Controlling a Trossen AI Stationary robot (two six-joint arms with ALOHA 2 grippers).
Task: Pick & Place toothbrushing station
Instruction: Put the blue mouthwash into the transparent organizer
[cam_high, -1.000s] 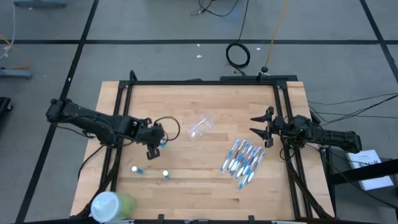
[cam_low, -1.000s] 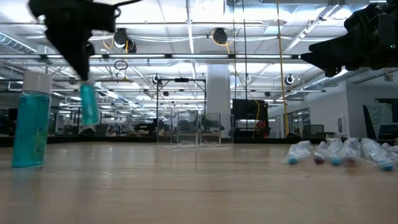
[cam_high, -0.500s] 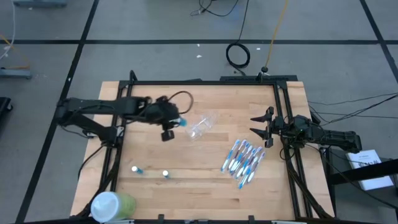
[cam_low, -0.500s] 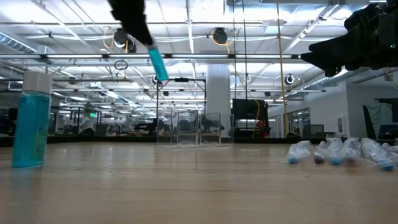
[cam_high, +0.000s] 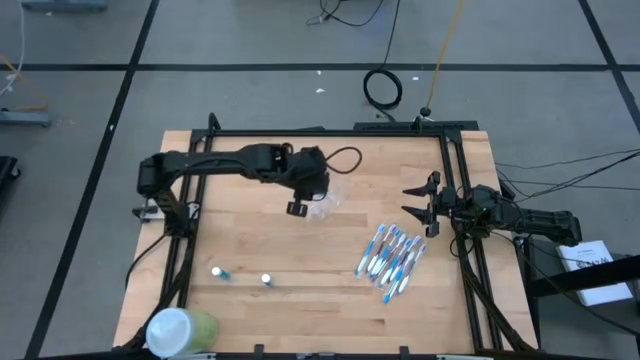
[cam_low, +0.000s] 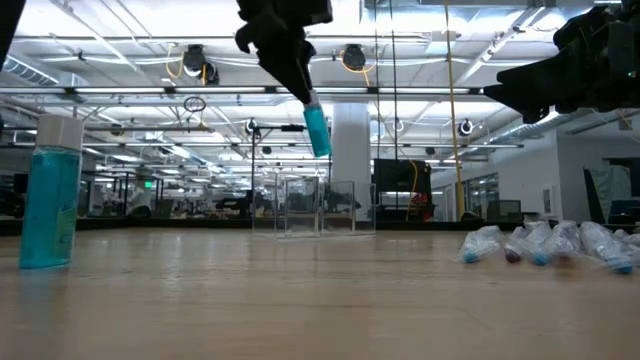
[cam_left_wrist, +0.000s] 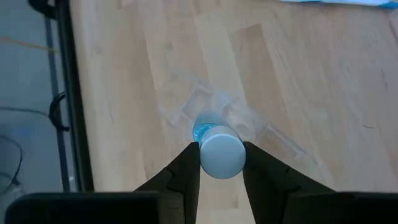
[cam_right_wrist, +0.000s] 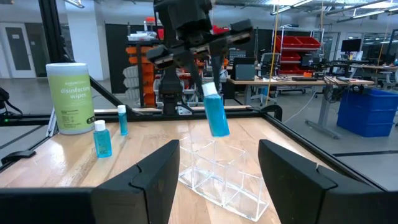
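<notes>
I see a small clear plastic holder with boxy compartments (cam_high: 326, 204) on the wood just far of the table's centre; it looks to be standing upright.

Third tiny teal bottle with a white cap (cam_low: 317, 130) is off the table, pinched at its cap end by the left gripper (cam_left_wrist: 221, 154). Its body hangs down at a tilt, directly above the clear holder and not touching it.

Two more tiny teal bottles with white caps (cam_high: 219, 271) (cam_high: 267, 279) stand upright on the near-left part, close together but apart.

A bunch of slim blue-and-white toothbrushes (cam_high: 392, 256) lies flat right of centre, side by side, slanted and touching.
</notes>
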